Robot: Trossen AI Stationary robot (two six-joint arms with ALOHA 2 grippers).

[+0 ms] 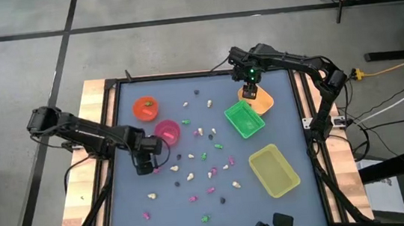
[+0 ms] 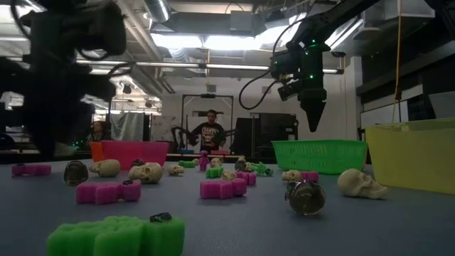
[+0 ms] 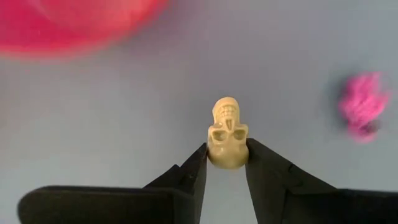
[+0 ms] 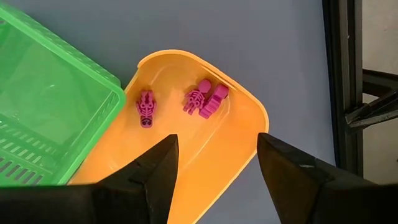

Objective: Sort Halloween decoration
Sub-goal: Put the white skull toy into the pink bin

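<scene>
My left gripper (image 1: pixel 146 164) hangs near the table's left side, just on the near side of the pink cup (image 1: pixel 167 132), shut on a cream skull trinket (image 3: pixel 227 134). My right gripper (image 4: pixel 217 146) stands open above the orange tray (image 4: pixel 186 162), touching nothing. Three pink trinkets (image 4: pixel 198 99) lie on that tray's floor. Several more pink, green, cream and dark trinkets (image 1: pixel 205 155) lie scattered over the blue-grey table top. In the low view a dark arm at the left hides the left gripper's fingers. My left gripper pinches the skull by the two sides of its cranium (image 3: pixel 214 149), one finger (image 3: pixel 193 171) on each side. The fingers come from above and point down. The skull's face is turned up, and its jaw end (image 3: pixel 226 107) sticks out past the fingertips.
An orange cup (image 1: pixel 145 108) stands beyond the pink cup at the far left. The green tray (image 1: pixel 244 118) sits beside the orange tray, and the yellow tray (image 1: pixel 273 169) lies toward the near right. A black frame (image 1: pixel 302 117) rims the table. A person (image 2: pixel 209 131) stands in the room behind.
</scene>
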